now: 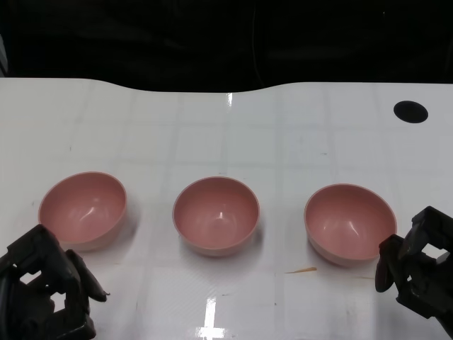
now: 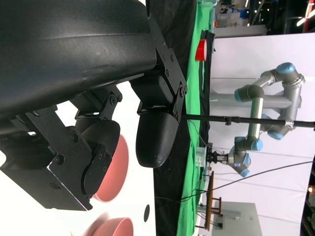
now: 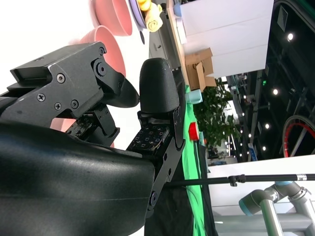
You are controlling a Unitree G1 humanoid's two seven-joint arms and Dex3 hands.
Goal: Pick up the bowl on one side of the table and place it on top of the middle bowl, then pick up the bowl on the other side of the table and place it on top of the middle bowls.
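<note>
While all three pink bowls stand apart in a row on the white table, we have not yet taken any of them. Our left hand hangs empty with the fingers closed, and the left bowl sits just ahead of it. Our right hand is also empty and closed, with the right bowl just beside it on its inner side, perhaps almost touching. The middle bowl lies between the two hands, well away from both. We judge that the bowls are light, stiff and glossy, probably plastic, so they may slip. We think the best hold is a pinch on the near rim, one finger inside and the thumb outside the wall.
</note>
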